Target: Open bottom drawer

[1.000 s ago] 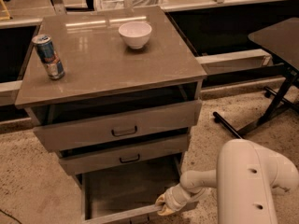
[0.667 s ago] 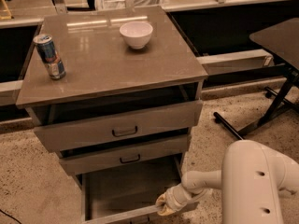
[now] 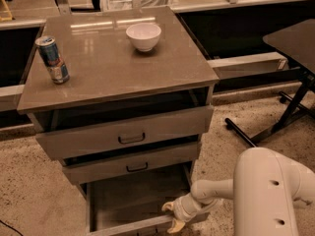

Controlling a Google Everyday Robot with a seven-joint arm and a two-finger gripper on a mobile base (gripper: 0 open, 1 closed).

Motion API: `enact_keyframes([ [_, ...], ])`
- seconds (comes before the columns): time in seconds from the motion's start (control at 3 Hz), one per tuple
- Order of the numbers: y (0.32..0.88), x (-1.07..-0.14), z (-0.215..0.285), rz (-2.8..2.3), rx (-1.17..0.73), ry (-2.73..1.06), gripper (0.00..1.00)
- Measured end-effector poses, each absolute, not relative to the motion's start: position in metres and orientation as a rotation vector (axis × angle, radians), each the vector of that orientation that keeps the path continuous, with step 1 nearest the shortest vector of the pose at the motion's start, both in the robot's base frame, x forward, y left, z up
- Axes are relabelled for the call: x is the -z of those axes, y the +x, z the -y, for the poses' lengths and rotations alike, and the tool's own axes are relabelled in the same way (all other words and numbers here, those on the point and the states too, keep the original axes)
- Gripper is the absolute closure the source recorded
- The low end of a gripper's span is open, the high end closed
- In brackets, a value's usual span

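The bottom drawer of the grey-brown cabinet stands pulled out, showing its plain flat grey inside; its slim front panel lies at the frame's lower edge and its handle just shows. My gripper sits at the right end of that front panel, at the drawer's front right corner, its pale fingers spread over the panel edge. The white arm reaches in from the lower right.
Above are the medium-fronted drawer and the tall-fronted drawer, both slightly ajar. On the cabinet top stand a soda can and a white bowl. A dark table's legs stand on the speckled floor to the right.
The arm's white housing has shifted a little to the right. The gripper stays at the drawer's front right corner; the drawer looks equally far out.
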State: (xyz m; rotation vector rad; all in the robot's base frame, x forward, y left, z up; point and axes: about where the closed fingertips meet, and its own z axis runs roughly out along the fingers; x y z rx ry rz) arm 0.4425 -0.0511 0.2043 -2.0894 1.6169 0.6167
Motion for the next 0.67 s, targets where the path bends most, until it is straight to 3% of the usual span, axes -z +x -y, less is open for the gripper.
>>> enact_keyframes([
  [0.33,0.4432,-0.2043,0.051,-1.625,-0.614,-2.092,0.0],
  [0.67,0.4462,-0.2042,0.0507,-1.661,-0.604,-2.104,0.0],
])
